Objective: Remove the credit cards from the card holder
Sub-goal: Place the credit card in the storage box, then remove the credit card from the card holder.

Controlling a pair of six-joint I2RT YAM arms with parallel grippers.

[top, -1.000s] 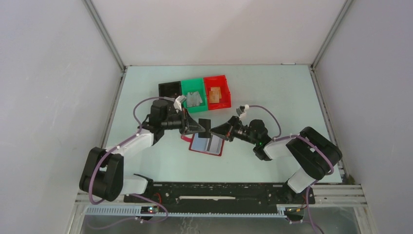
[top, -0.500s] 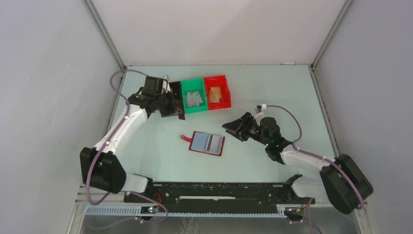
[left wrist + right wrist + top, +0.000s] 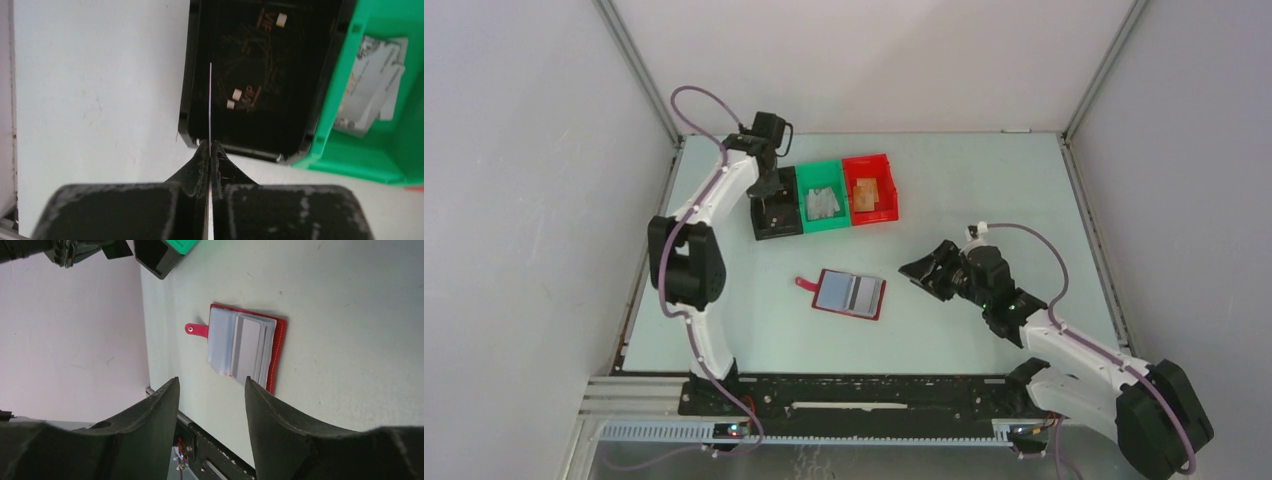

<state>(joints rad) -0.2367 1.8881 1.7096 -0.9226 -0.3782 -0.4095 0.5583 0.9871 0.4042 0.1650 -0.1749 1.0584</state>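
A thin flat card (image 3: 210, 100) is held over a black plastic bin (image 3: 194, 75)
The card is pinched edge-on by the closed left gripper (image 3: 210, 146) at the far left. The small dark-red folding card holder (image 3: 851, 295) is laid open mid-table, just left of the right gripper (image 3: 210, 385), whose jaws are parted and empty.

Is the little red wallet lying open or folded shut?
Open. The card holder lies spread flat, inner sleeves facing up, a grey card showing inside.
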